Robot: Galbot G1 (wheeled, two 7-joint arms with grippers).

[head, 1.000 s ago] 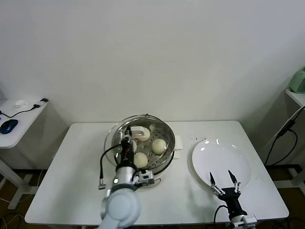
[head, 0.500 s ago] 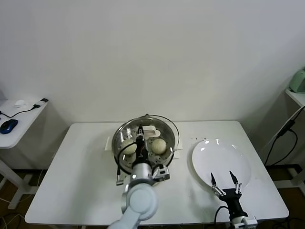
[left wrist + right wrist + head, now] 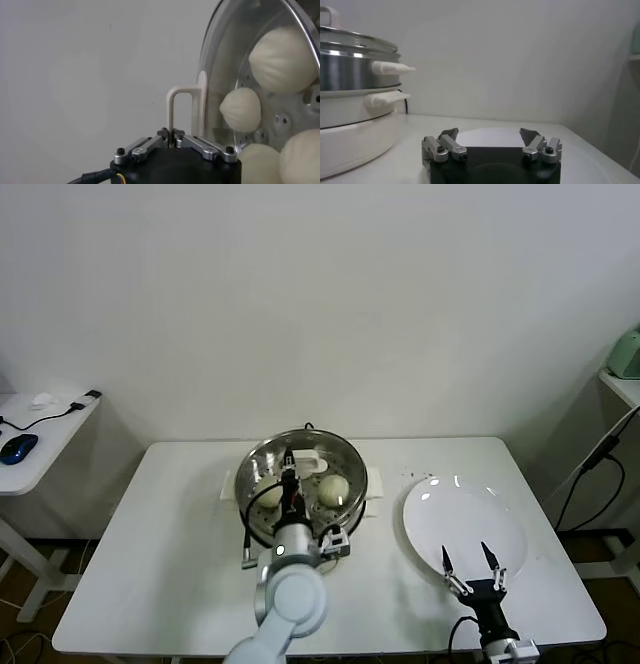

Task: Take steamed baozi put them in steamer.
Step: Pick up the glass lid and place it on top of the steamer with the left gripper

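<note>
Lid [image 3: 235, 75] sits on the steamer [image 3: 345, 509] over the baozi [image 3: 333, 486]; left gripper [image 3: 172, 136] clamps its handle [image 3: 186, 107] from above. Right gripper [image 3: 492, 145] waits spread at the desk's right front.

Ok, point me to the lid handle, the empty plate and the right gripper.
lid handle [image 3: 176, 107]: left wrist view, on its white upright leg.
plate [image 3: 470, 514]: head view, on its bare white middle.
right gripper [image 3: 472, 565]: head view, midway between its open fingertips.

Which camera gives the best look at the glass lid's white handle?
The left wrist view: the lid handle fills the centre, pinched by the left end effector. In the head view that arm mostly hides it. The right wrist view catches only its tip.
</note>
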